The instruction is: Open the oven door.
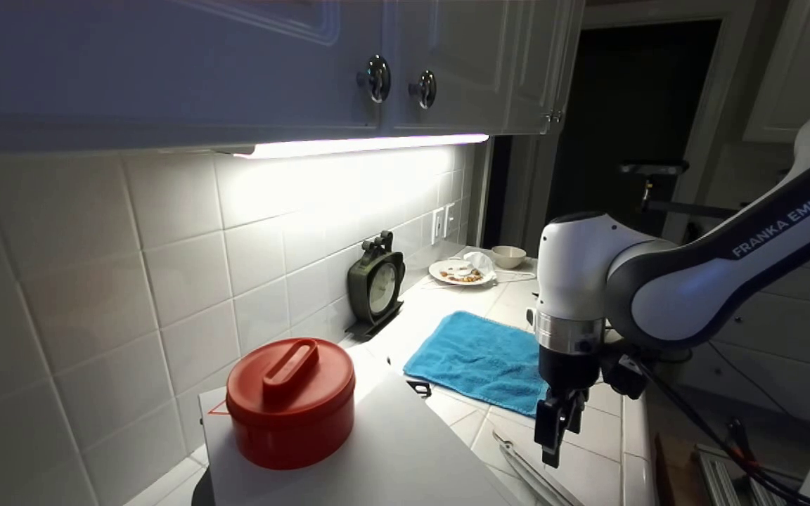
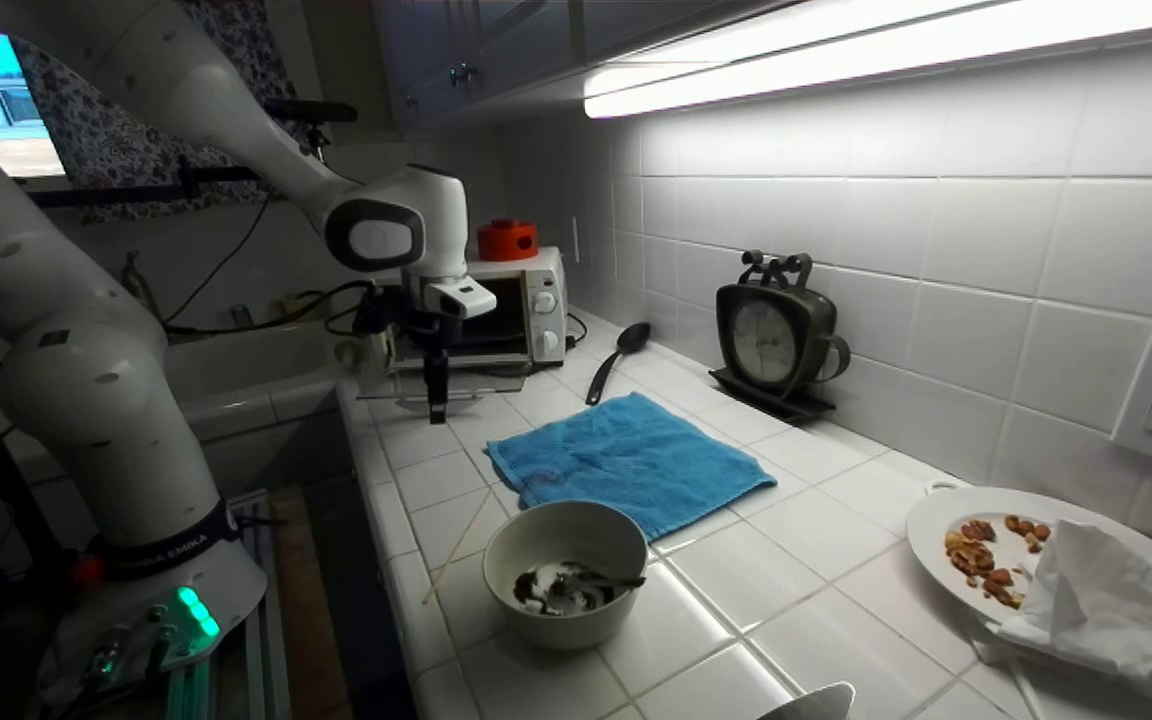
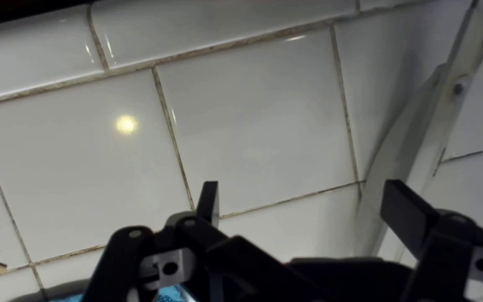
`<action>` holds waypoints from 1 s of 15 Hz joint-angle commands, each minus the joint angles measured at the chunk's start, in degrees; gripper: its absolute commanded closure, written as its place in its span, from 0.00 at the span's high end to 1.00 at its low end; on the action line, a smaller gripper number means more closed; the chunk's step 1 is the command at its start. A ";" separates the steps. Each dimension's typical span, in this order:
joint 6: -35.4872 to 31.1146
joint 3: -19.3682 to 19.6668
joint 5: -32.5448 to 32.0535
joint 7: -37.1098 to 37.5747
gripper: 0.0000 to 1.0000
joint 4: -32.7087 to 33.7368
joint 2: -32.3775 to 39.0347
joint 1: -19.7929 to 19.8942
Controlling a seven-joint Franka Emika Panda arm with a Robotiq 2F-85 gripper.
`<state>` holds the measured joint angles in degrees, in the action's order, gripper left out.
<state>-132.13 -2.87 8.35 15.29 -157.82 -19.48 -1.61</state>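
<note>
The tiles (image 3: 258, 121) look glossy, the towel (image 2: 626, 455) rough cloth, the pincer (image 3: 302, 201) matt.

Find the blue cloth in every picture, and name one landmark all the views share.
In an exterior view: the blue cloth lies right of centre, in the lower half.
In an exterior view: the blue cloth lies just below centre.
Wrist view: only bits of the blue cloth show, at the bottom edge, left of centre.
Shared landmark: the gripper, in all three views.

blown-out glare around the strip light (image 1: 366, 146), deep gloom farther off
</note>
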 commanded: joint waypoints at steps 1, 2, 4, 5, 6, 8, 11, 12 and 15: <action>1.55 0.33 0.90 -2.03 1.00 0.07 1.24 -0.16; 1.71 -0.02 -0.05 -1.65 1.00 0.07 1.06 0.05; 2.34 -0.71 -1.98 -0.90 1.00 0.07 -0.03 0.35; 3.11 -1.25 -3.66 -0.59 1.00 0.08 -1.50 0.50; 4.25 -1.70 -5.26 -0.58 1.00 0.15 -3.14 0.51; 6.05 -2.96 -8.88 -0.93 1.00 0.68 -6.87 0.22; 8.35 -4.97 -11.06 -3.12 1.00 1.19 -13.97 -1.81; 8.84 -5.39 -11.02 -4.31 1.00 1.61 -16.06 -2.65; 8.58 -5.20 -8.74 -8.91 1.00 2.77 -21.89 -6.23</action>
<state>-124.77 -8.47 -1.04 10.71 -155.11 -34.44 -4.95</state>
